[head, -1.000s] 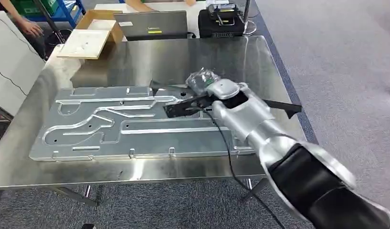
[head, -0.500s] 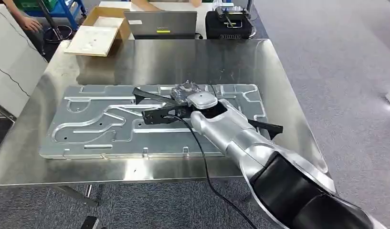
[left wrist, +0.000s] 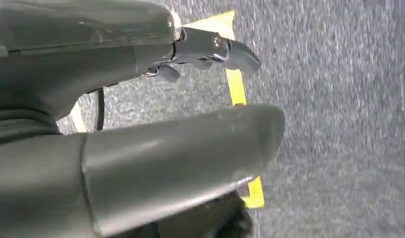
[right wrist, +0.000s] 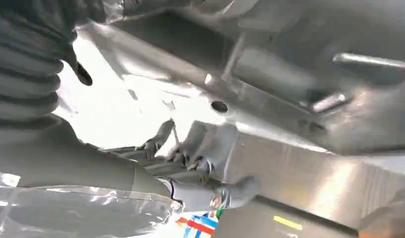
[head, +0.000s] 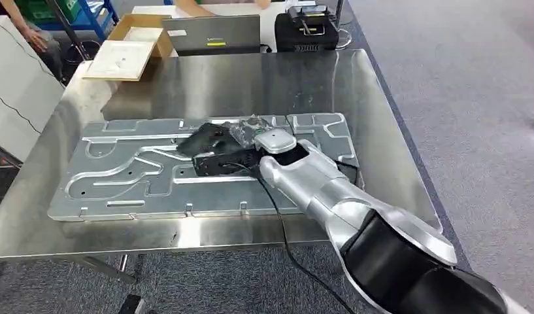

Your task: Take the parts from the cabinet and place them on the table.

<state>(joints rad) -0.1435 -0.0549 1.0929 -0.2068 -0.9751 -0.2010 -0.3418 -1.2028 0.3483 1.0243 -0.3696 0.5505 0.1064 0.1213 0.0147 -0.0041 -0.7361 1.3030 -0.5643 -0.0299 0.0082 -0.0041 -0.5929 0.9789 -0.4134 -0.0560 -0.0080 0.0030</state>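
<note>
Head view, frame middle: the right hand [head: 267, 145] holds a blurry black part [head: 208, 139], long side pointing left over the metal plate [head: 120, 176].

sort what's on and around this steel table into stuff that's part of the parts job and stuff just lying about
Part of the job:
- black part, blurred, at the right robot hand over the plate
- steel table

Just lying about:
- large stamped metal plate on the table
- laptop
- cardboard box
- black case
</note>
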